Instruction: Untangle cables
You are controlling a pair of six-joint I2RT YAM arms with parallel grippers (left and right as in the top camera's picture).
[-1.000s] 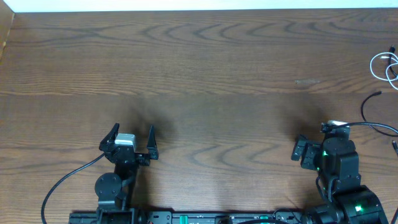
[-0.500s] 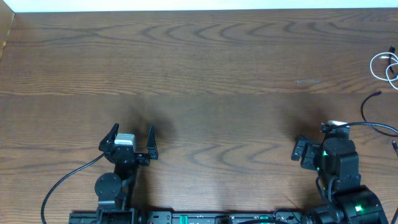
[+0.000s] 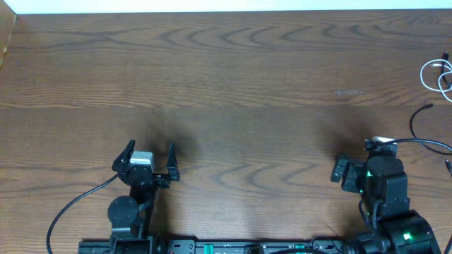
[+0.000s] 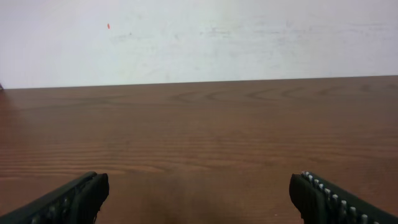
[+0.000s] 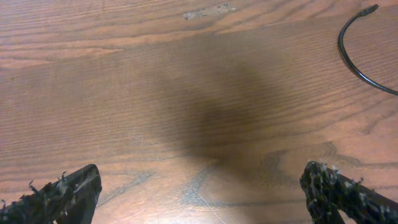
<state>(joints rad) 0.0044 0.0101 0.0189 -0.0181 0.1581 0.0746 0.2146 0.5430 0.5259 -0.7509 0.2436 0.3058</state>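
Bench: brown wood-grain bench (image 3: 226, 85), bare across the middle
Left gripper (image 3: 151, 147): jaws released and spread wide, nothing between them, low at the near edge and facing 12 o'clock
Right gripper (image 5: 200, 177): jaws released too, wide apart, holding nothing, only bare wood between the tips
Thin white cord (image 3: 438, 74): small loops at the far right edge of the overhead view, partly cut off by the frame
Thin black cord (image 3: 414, 121): an open hook shape, small plug end toward 1 o'clock, body running down toward 7 o'clock and then bending off toward 4 o'clock, out of frame
Cords to each other: apart where both show; they may cross beyond the frame edge, which cannot be told
Bearing from right jaws: black cord between 1 and 2 o'clock and near, white loops at about 1 o'clock and farther out
Bearing from left jaws: both cords near 3 o'clock, well apart
Nearer arm: the right one, by a wide margin
Right wrist view: the black cord (image 5: 349, 56) sits at the upper right, outside the span of the jaws
Step, as judged: nothing grasped yet; a reach up and to the right by the right arm looks like the opening move
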